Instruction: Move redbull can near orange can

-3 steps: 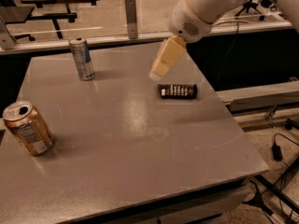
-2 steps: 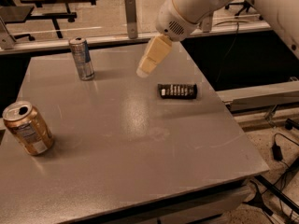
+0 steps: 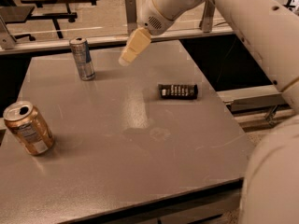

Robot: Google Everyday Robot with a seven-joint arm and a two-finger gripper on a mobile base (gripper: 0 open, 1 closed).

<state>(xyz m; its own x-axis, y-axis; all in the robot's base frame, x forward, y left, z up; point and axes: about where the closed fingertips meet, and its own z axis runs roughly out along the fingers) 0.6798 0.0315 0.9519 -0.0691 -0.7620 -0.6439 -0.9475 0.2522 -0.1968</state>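
The pincer hangs over the far side of the worktop; whether it is spread or pressed together I cannot tell. The one redbull can stands upright, axis vertical, near the pincer and to its left in the picture. It is well apart from the one orange can at the near-left edge.
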